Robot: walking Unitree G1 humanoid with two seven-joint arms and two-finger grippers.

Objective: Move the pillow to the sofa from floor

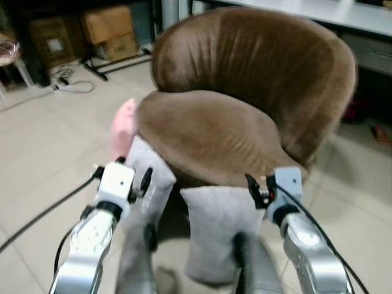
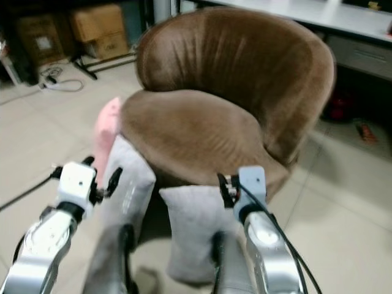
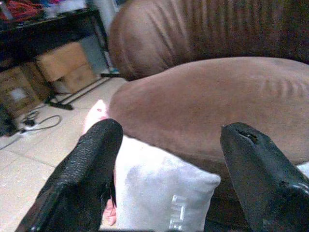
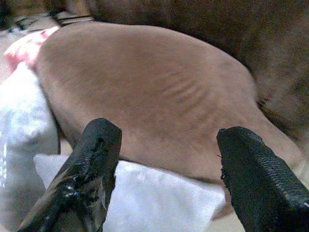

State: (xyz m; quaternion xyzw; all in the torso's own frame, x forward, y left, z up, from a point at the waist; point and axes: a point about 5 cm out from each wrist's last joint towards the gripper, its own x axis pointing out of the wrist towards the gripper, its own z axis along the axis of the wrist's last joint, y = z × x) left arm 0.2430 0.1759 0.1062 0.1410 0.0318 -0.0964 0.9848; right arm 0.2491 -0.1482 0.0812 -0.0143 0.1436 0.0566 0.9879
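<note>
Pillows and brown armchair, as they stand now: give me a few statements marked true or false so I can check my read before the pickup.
1. The round brown velvet armchair has a pillow lying on its seat. False: its seat is bare.
2. Two grey fabric pillows lean against the armchair's front. True.
3. The left gripper has its fingers spread open. True.
4. The right gripper is shut on a grey pillow. False: it is open, holding nothing.
5. A pink pillow sits beside the armchair on the robot's left. True.
6. Cardboard boxes are stacked on the armchair. False: they sit on the floor behind it.
</note>
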